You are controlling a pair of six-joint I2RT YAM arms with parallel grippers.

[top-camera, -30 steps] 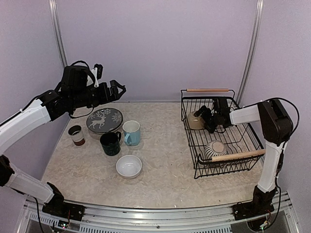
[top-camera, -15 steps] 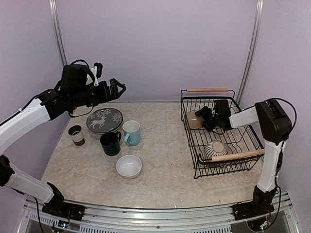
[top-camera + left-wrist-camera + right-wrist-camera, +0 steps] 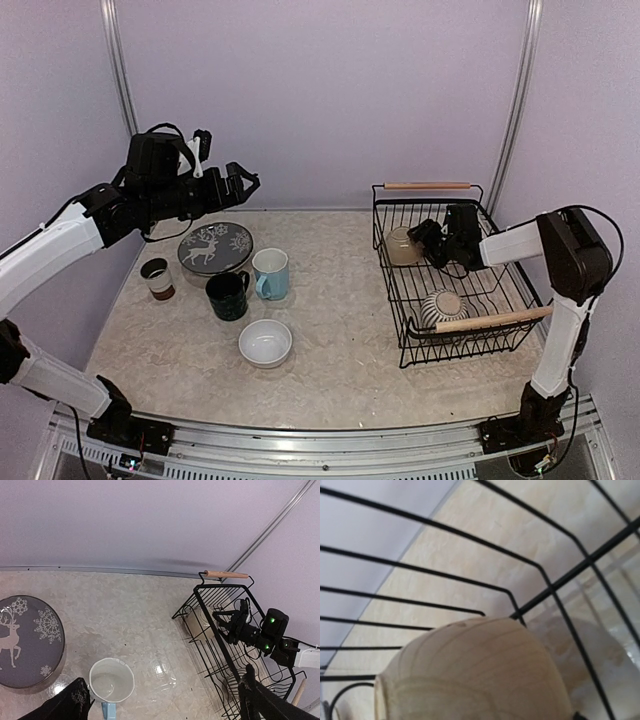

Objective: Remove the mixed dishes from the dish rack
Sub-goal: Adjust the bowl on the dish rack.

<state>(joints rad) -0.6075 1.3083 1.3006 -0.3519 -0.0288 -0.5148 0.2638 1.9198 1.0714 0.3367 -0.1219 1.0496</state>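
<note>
Seen from above, the rectangular black wire dish rack (image 3: 488,285) sits on the right of the table. Its long axis runs from far to near, with a pale wooden rod handle at each end. A cream rounded bowl (image 3: 403,246) lies tipped in the rack's far-left corner. A grey striped ceramic vessel (image 3: 443,308) sits bottom-up by the near handle. The right gripper (image 3: 425,235) is right against the bowl; whether it pinches the bowl cannot be told. The left gripper (image 3: 240,182) hangs in the air over the dark round deer-pattern plate (image 3: 215,247).

From the left wrist, that gripper's fingers (image 3: 72,705) are spread wide above the light blue mug (image 3: 111,681), whose mouth faces up. The plate (image 3: 27,640) lies flat to the left.

From the right wrist, the bowl's curved underside (image 3: 470,675) fills the lower frame, against the rack's wires (image 3: 580,565).
</note>
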